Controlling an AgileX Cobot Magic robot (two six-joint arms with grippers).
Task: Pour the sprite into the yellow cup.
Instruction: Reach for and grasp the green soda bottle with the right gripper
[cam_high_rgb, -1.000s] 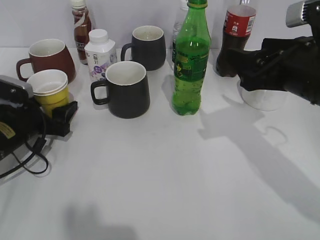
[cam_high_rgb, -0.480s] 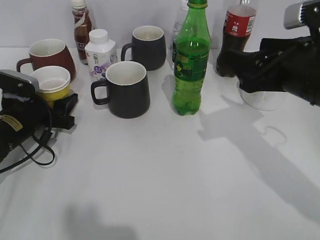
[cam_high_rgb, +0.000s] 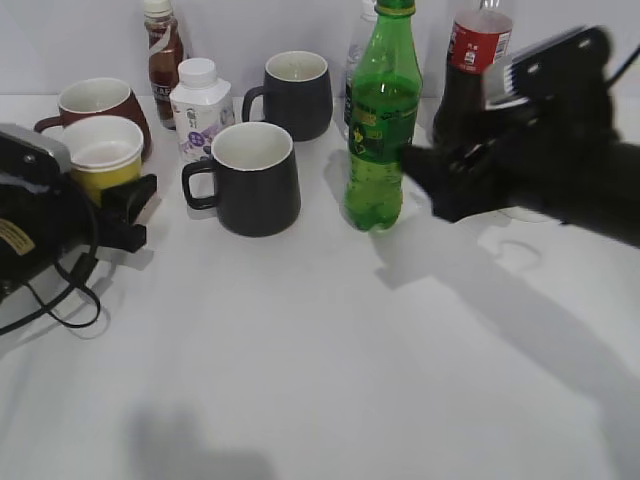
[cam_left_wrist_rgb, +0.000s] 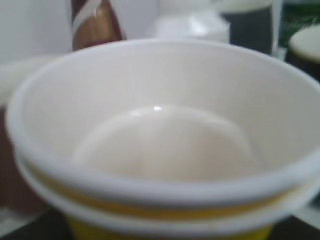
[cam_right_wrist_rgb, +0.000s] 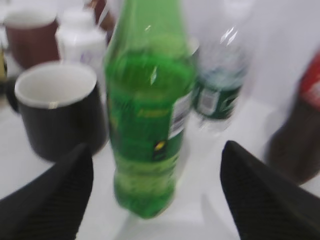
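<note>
The right gripper (cam_high_rgb: 418, 175) has been brought, jaws spread, up beside the sprite (cam_high_rgb: 381, 120), while the cup (cam_high_rgb: 100, 160) is gripped by the left gripper (cam_high_rgb: 105, 205), so grasping seems next.

right gripper (cam_right_wrist_rgb: 155, 195) — jaws wide, left gripper (cam_high_rgb: 125, 215) low

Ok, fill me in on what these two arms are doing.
The right gripper is wide open and closing in on the sprite, which stands upright and capped on the table; its fingers flank the bottle but do not touch it yet. The left gripper is at the yellow cup, apparently holding it, with its fingers around the lower part. The cup looks empty in the left wrist view. Nothing is poured yet.
</note>
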